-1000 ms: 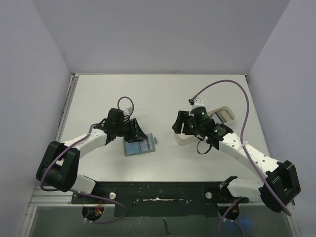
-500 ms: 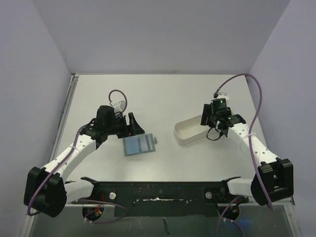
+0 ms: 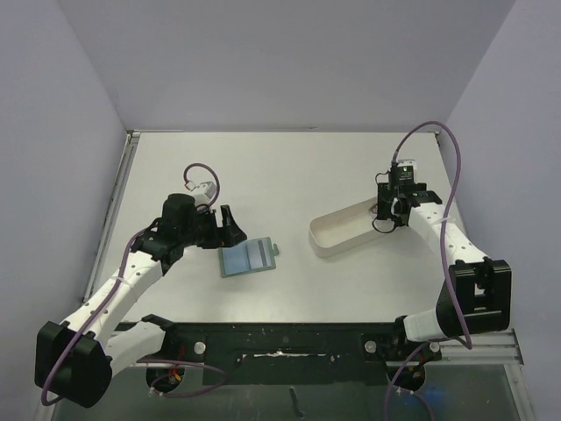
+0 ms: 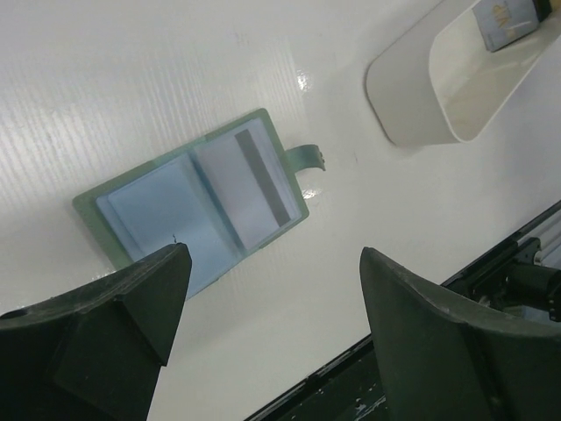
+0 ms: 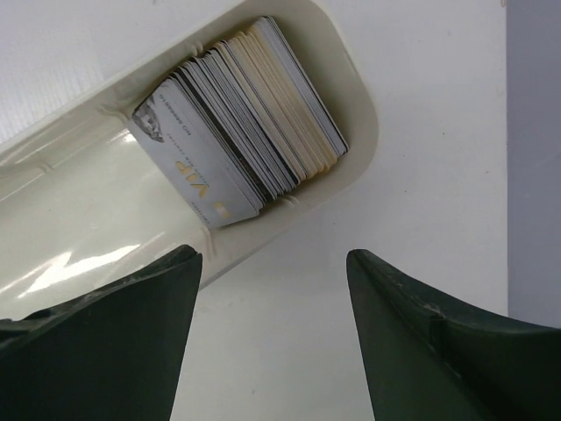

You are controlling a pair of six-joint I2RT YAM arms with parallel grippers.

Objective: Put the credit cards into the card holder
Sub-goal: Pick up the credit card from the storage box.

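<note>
The card holder (image 3: 250,257) lies open on the table, pale blue inside with a grey-green edge. One pale card with a dark stripe (image 4: 252,182) sits in its right half. My left gripper (image 3: 224,228) hangs just left of the card holder (image 4: 175,210), open and empty (image 4: 273,259). The credit cards (image 5: 245,132) stand as a stack in the far end of the white tray (image 5: 355,118). My right gripper (image 5: 272,256) is open with nothing in it, above the tray's end (image 3: 387,213). In the top view it hides the stack.
The long white oval tray (image 3: 337,235) lies slantwise right of centre. A small green tab (image 4: 307,158) sticks out of the card holder's side. The black base rail (image 3: 280,338) runs along the near edge. Walls close in the left, back and right.
My left gripper has opened and drawn back to the left, off the card holder. My right arm has swung from the tray's near left end to its far right end.
</note>
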